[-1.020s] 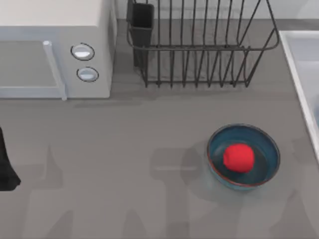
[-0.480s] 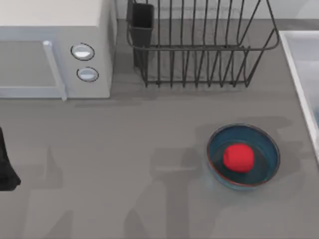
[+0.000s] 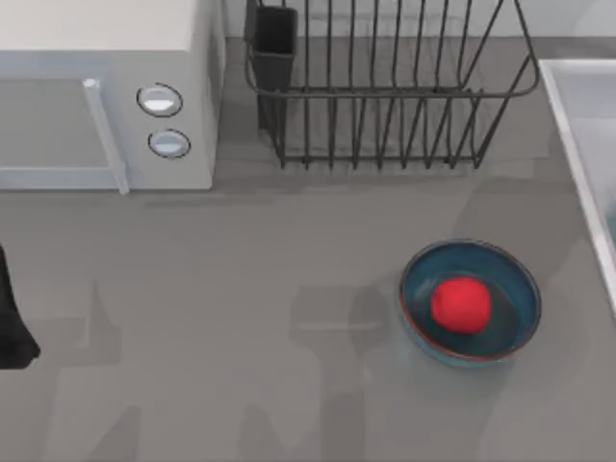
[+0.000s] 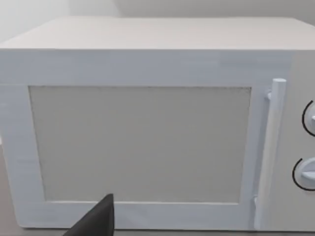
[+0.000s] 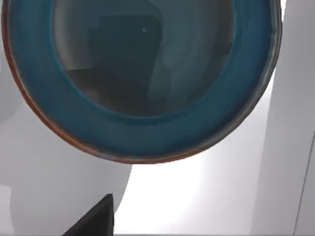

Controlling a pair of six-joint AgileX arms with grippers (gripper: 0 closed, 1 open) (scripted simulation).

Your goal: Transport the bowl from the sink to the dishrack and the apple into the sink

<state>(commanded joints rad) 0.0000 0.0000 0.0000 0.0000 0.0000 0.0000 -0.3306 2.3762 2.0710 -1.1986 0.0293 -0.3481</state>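
Bowl in sink lies close below right claw, whose state cannot be told; only tabletop shadows have shifted, grasp pending.

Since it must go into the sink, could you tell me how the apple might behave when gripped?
The apple looks round and smooth, so it may slip between flat fingers. Resting inside a bowl, it would probably roll against the curved wall if nudged. It looks small, so likely light.
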